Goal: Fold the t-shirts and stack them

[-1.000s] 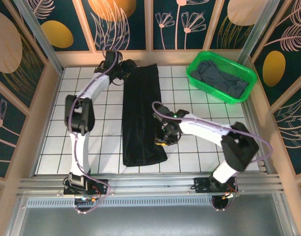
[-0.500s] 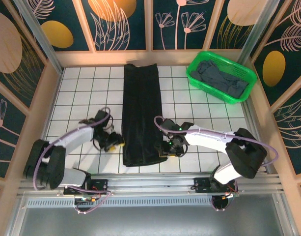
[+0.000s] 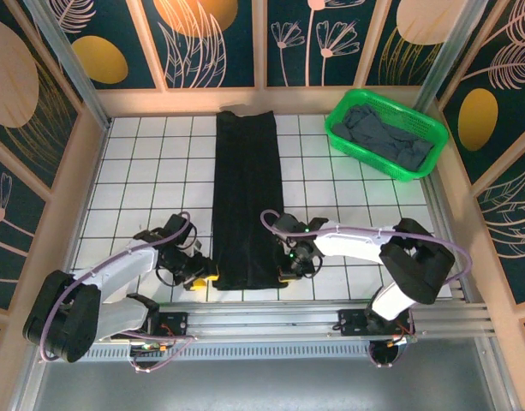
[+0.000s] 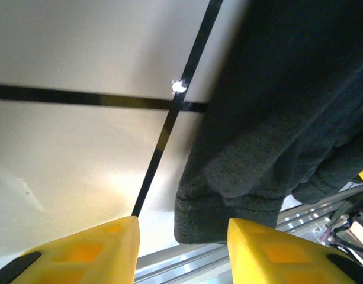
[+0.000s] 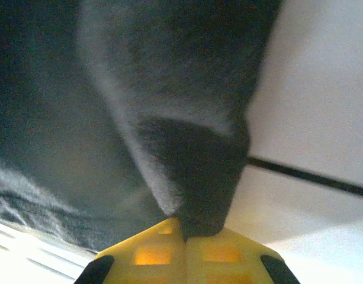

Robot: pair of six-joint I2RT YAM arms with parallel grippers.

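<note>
The black t-shirt (image 3: 245, 188) lies as a long narrow strip down the middle of the tiled table, from the far edge to the near edge. My left gripper (image 3: 202, 276) is low at its near-left corner. In the left wrist view this gripper (image 4: 181, 248) stands open, and the shirt's hemmed corner (image 4: 228, 213) lies just ahead of the gap, not clamped. My right gripper (image 3: 288, 265) is at the near-right corner. Seen from the right wrist, this gripper (image 5: 186, 228) is shut, pinching a fold of the black cloth (image 5: 193, 171). A slate grey t-shirt (image 3: 386, 133) lies crumpled in the basket.
The green plastic basket (image 3: 365, 156) stands at the far right corner of the table. A metal rail (image 3: 262, 318) runs along the near edge just behind both grippers. White tiles (image 3: 142, 171) lie bare on both sides of the black strip.
My left arm has swung from the shirt's far end down to its near-left corner. My right gripper has slid to the near-right corner and shut on the cloth.
</note>
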